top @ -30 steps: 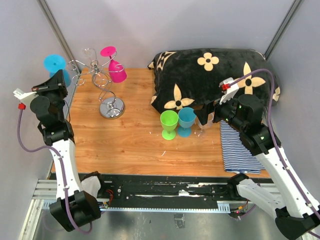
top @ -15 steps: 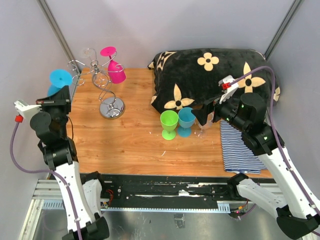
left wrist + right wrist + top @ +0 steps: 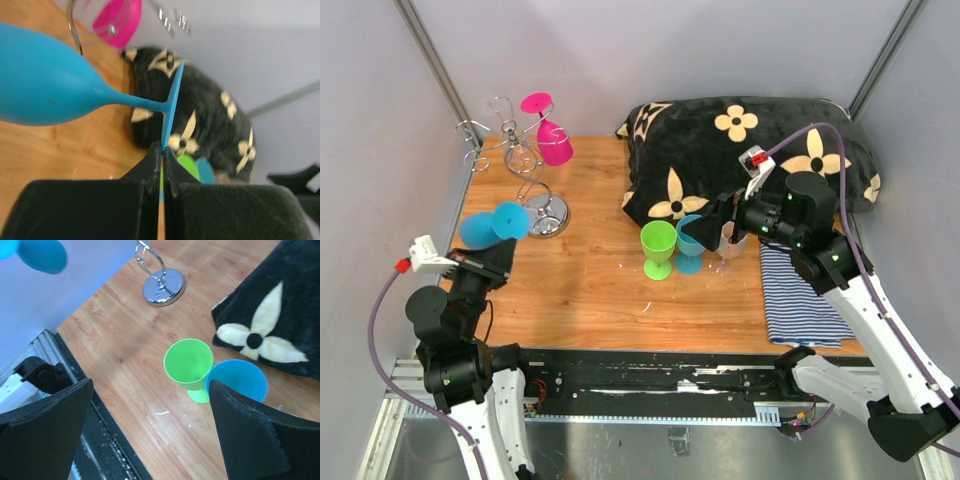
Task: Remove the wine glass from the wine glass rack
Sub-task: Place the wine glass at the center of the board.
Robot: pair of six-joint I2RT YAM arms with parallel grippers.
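The wine glass rack [image 3: 520,160] is a silver wire stand with a round chrome base [image 3: 545,213] at the back left of the wooden table. A pink wine glass [image 3: 555,145] hangs upside down from one of its hooks. My left gripper [image 3: 502,250] is shut on the foot rim of a blue wine glass [image 3: 480,230], held on its side in the air, near and left of the rack. In the left wrist view the fingertips [image 3: 162,147] pinch the foot's edge [image 3: 172,107], with the bowl [image 3: 45,85] to the left. My right gripper [image 3: 718,232] is open and empty above the cups.
A green cup [image 3: 658,243] and a blue cup [image 3: 692,238] stand upright mid-table, and both show in the right wrist view [image 3: 189,362] [image 3: 237,382]. A black flowered pillow [image 3: 750,160] lies at the back right. A striped cloth [image 3: 800,300] lies at the right edge. Grey walls close in on both sides.
My left gripper has carried the blue wine glass away from the rack, down and toward the near edge. My right gripper has shifted a little left over the cups.
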